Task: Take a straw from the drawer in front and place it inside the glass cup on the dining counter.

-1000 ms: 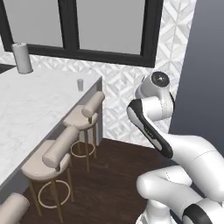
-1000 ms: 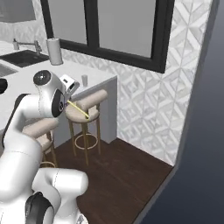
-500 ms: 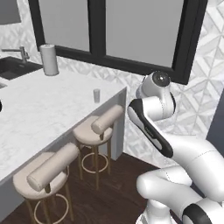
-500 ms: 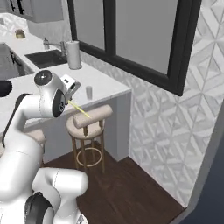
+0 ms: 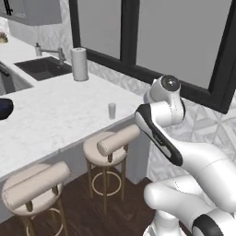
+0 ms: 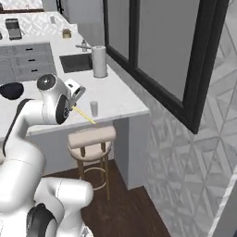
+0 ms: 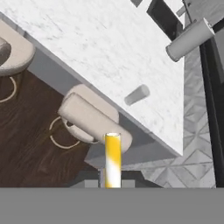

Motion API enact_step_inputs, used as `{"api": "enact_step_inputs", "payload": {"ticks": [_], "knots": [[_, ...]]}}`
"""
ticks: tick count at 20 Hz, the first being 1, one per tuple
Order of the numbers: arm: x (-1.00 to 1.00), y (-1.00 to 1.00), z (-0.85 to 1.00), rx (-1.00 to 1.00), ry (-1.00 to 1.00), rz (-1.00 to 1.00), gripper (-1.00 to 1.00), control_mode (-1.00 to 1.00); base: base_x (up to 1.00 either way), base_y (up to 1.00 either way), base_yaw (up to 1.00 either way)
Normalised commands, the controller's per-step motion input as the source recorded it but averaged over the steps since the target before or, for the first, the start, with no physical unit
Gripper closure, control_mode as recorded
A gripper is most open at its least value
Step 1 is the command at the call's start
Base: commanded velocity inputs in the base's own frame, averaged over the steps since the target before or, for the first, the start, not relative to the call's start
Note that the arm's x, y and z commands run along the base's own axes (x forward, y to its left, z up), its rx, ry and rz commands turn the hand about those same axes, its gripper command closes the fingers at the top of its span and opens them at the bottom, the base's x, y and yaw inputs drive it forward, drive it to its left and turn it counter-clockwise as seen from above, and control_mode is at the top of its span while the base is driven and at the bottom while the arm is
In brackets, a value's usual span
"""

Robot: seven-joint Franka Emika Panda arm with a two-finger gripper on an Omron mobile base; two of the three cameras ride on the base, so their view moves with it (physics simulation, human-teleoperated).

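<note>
Counter nearer; straw juts from gripper.

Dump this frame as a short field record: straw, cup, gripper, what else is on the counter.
straw: yellow straw held in the gripper, sticking out toward the counter edge
gripper: shut on the straw, raised beside the counter, short of the cup
cup: clear glass cup upright near the edge of the dining counter, no straw in it
stools: beige stool directly below the cup
also on counter: paper-towel roll, sink, dark bowl
task state: straw not yet placed
</note>
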Motion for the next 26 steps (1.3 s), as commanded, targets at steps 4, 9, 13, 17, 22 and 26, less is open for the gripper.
{"api": "enact_step_inputs", "payload": {"ticks": [4,9,13,17,22,26], "knots": [[0.00,0.00,0.00,0.00,0.00,0.00,1.00,1.00,0.72,-0.47,0.50],[0.00,0.00,0.00,0.00,0.00,0.00,1.00,1.00,0.65,-0.49,0.48],[0.00,0.00,0.00,0.00,0.00,0.00,1.00,1.00,0.63,-0.43,0.45],[0.00,0.00,0.00,0.00,0.00,0.00,1.00,1.00,0.59,-0.33,0.34],[0.00,0.00,0.00,0.00,0.00,0.00,1.00,1.00,0.61,-0.13,0.09],[0.00,0.00,0.00,0.00,0.00,0.00,1.00,1.00,0.66,-0.07,0.03]]}}
